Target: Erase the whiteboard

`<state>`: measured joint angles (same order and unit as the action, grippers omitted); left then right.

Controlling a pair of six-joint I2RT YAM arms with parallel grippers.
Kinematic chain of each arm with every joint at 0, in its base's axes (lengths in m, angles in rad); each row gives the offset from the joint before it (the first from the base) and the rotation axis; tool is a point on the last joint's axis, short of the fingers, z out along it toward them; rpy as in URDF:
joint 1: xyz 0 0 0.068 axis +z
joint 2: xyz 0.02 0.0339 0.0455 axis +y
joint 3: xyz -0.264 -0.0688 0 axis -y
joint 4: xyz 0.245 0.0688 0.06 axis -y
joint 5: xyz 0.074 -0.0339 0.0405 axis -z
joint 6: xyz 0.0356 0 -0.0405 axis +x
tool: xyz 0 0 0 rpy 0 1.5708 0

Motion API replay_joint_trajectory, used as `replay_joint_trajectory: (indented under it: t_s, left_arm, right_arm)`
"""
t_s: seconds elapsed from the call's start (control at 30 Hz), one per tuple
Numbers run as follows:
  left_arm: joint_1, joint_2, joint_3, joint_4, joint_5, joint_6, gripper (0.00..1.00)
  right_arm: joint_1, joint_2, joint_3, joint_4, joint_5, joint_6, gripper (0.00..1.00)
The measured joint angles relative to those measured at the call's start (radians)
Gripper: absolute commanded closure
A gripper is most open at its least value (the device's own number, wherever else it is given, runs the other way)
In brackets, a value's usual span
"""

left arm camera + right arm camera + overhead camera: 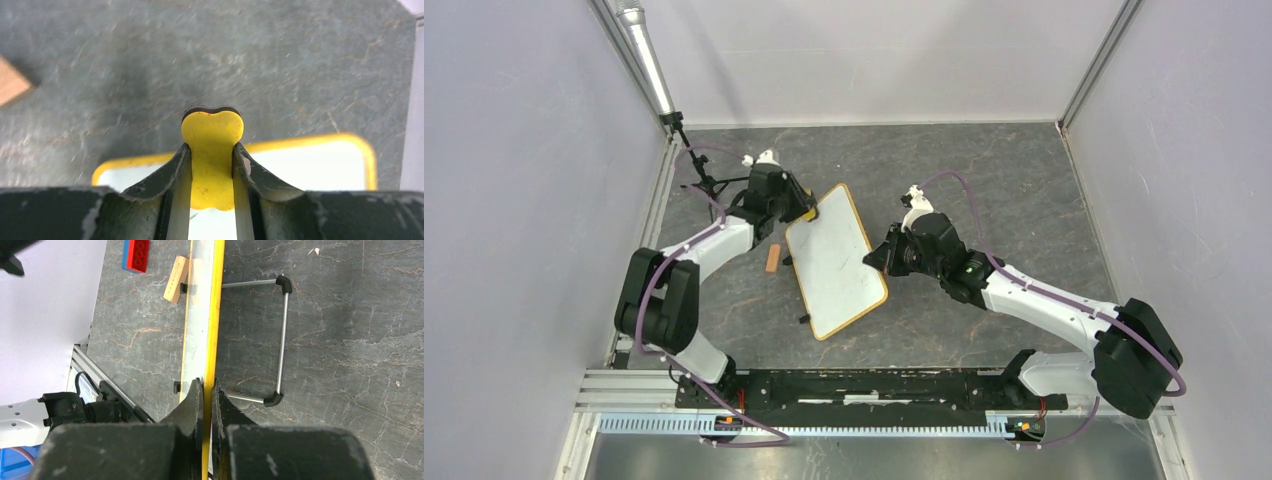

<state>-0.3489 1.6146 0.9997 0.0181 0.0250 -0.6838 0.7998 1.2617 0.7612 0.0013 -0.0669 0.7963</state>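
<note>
The whiteboard (834,262), white with a yellow-orange frame, lies slanted in the middle of the table. No writing shows on it from above. My left gripper (802,208) is over its far left corner, shut on a yellow eraser (212,125). In the left wrist view the board's white face (310,160) lies just under the eraser. My right gripper (876,258) is shut on the board's right edge. In the right wrist view the fingers (194,400) clamp the yellow frame (215,315), and the board is seen edge-on.
A small wooden block (772,258) lies just left of the board and also shows in the right wrist view (176,285). A red and blue brick (136,255) lies beyond it. A wire stand (283,340) sticks out from the board's underside. Walls enclose the table.
</note>
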Motion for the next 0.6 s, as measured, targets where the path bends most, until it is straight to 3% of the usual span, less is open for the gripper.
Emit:
replay_joint_trajectory:
  t_s: [0.23, 0.5, 0.6]
  left_arm:
    - [-0.040, -0.150, -0.197, 0.016, 0.001, -0.021, 0.84]
    - [-0.448, -0.379, -0.265, 0.020, -0.131, -0.115, 0.83]
    - [-0.510, -0.415, -0.303, 0.019, -0.233, -0.172, 0.83]
  right_arm:
    - [0.001, 0.002, 0.001, 0.004, 0.001, 0.000, 1.00]
    - [0.001, 0.003, 0.001, 0.003, 0.000, 0.004, 1.00]
    - [0.003, -0.005, -0.002, -0.002, -0.006, 0.003, 1.00]
